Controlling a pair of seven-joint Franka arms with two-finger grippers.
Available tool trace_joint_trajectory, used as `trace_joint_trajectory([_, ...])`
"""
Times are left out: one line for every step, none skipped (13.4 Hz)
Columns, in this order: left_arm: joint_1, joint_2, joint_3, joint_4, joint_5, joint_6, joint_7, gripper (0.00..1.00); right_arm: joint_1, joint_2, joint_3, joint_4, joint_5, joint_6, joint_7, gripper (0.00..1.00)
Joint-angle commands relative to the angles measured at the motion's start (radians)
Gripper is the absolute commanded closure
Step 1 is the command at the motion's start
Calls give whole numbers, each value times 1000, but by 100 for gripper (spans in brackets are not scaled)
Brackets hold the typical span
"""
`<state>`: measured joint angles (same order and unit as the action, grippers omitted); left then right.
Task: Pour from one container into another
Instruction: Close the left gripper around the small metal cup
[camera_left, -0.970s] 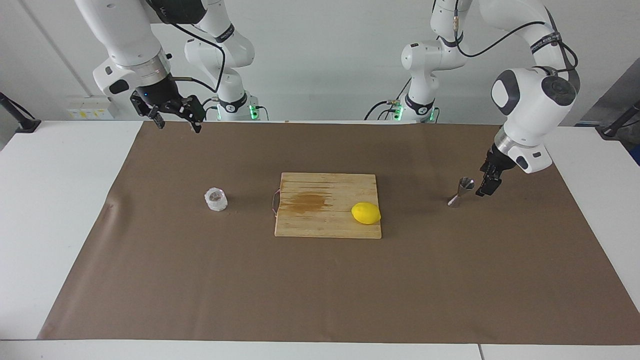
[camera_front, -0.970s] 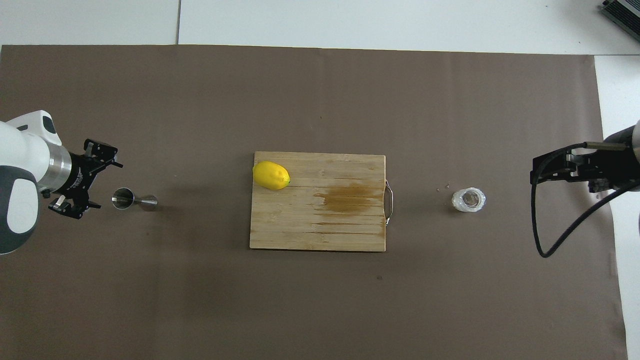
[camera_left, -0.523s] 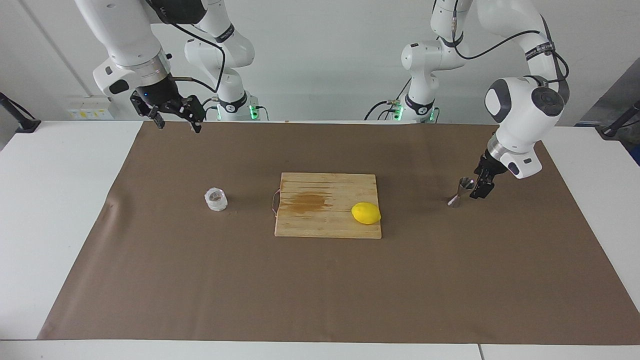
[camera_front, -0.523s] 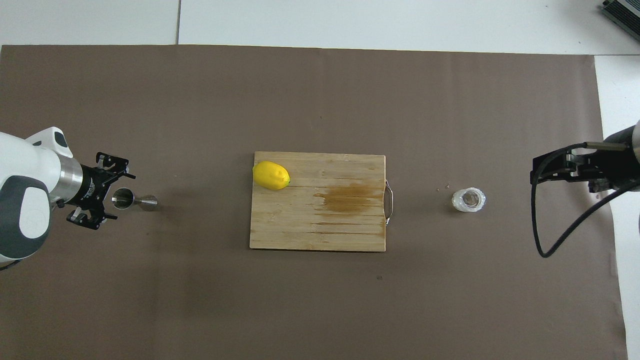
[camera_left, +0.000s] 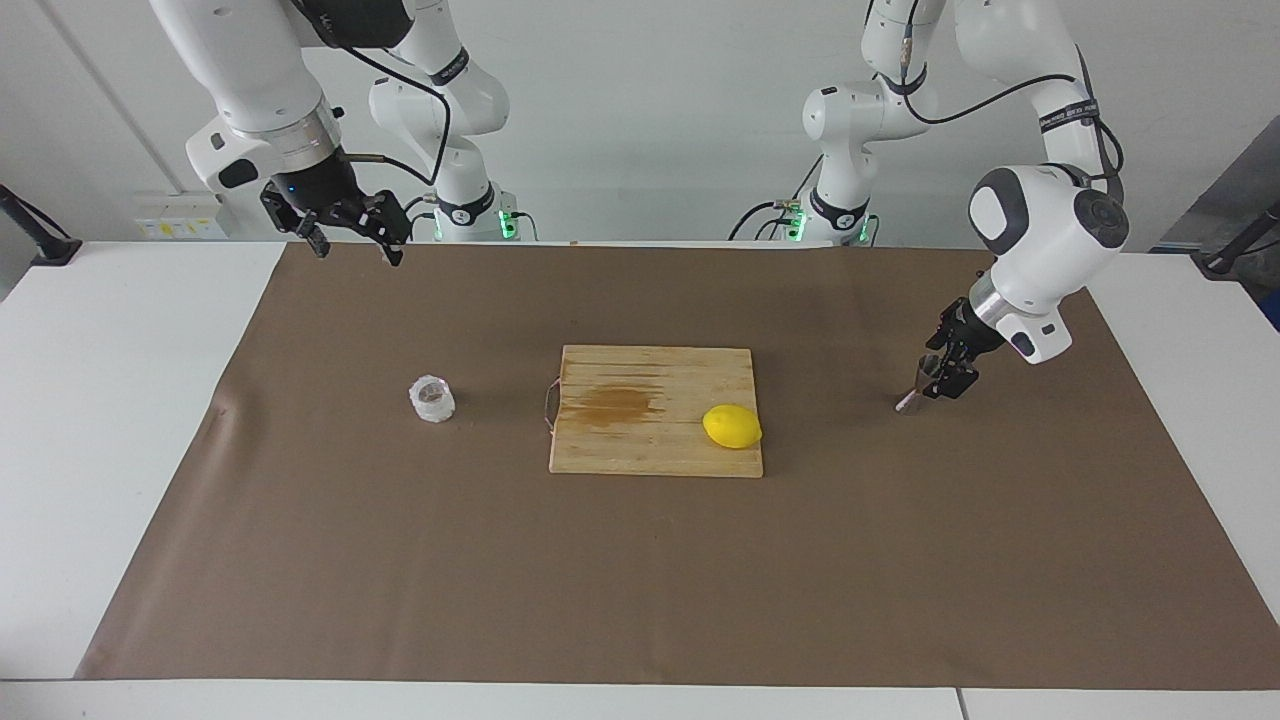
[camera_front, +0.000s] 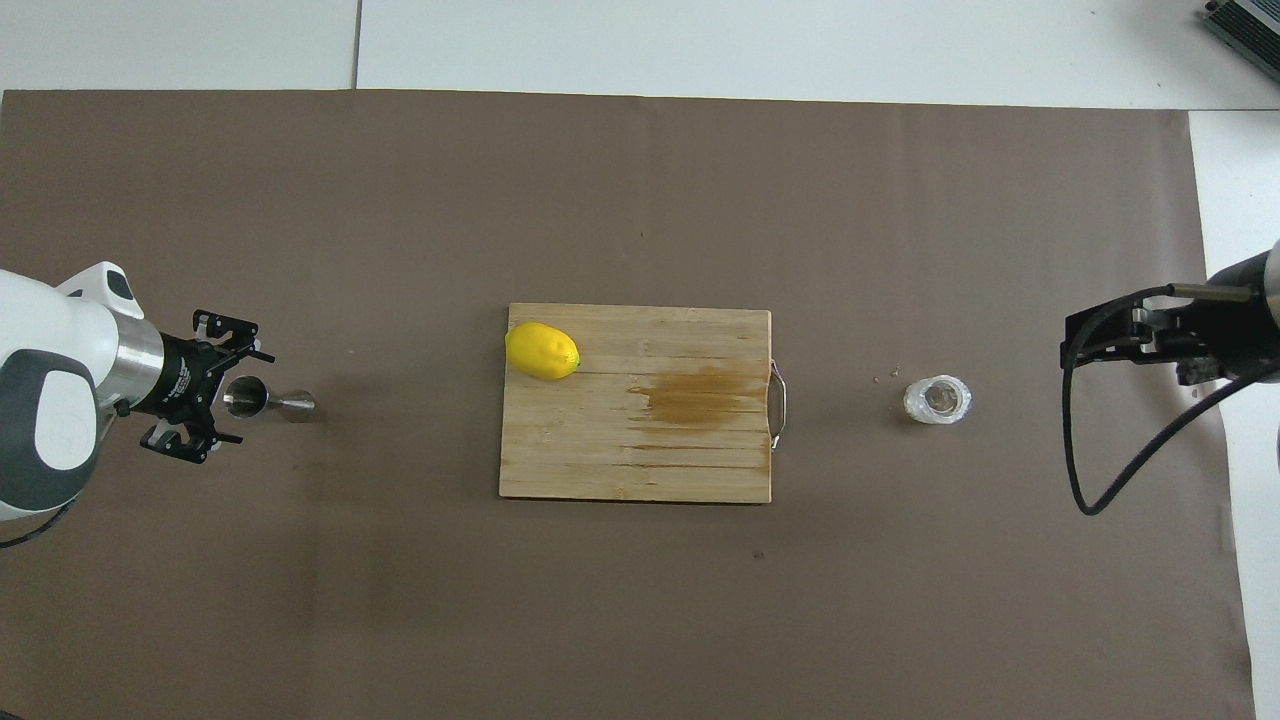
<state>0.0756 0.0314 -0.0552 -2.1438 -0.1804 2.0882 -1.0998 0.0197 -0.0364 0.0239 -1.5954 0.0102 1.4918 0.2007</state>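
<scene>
Brown-papered bench (camera_left: 640, 560), left hand (camera_left: 946, 372) spread wide and empty around upright steel jigger (camera_left: 922, 385), right hand (camera_left: 352, 238) waiting open, holding nothing, well apart from crinkled plastic cup (camera_left: 432, 399): likely light, crushable, best gripped gently mid-wall; jigger stiff, slippery, best taken at waist.

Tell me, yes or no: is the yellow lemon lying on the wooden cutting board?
Yes, the yellow lemon rests on a corner of the wooden cutting board.

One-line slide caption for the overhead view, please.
Open left gripper closing in on the upright steel jigger; plastic cup untouched near the waiting right gripper.
</scene>
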Motion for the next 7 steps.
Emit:
trace_joint_trajectory([15,-5,-8,-19,-19,23,8,0,-6,-13,-5,-11,24,-4,-29,0])
trace_joint_trajectory([13,-4,-8,-19,-28,29,9,0,-6,-14,-5,-11,24,-4,-29,0])
trace_joint_trajectory([10,-4,-8,-21,-42,38,9,0,-6,-14,-5,-11,24,-4,-29,0])
trace_joint_trajectory([10,-4,-8,-22,-47,41,9,0,-6,-13,-5,-11,24,-4,-29,0])
trace_joint_trajectory([12,-4,-8,-22,-45,41,11,0,-6,-13,-5,-11,24,-4,-29,0])
trace_joint_trajectory([12,-4,-8,-22,-47,42,15,3,-6,-13,-5,-11,24,-4,-29,0])
trace_joint_trajectory([13,-4,-8,-22,-47,42,23,5,-6,-13,-5,-11,24,-4,-29,0])
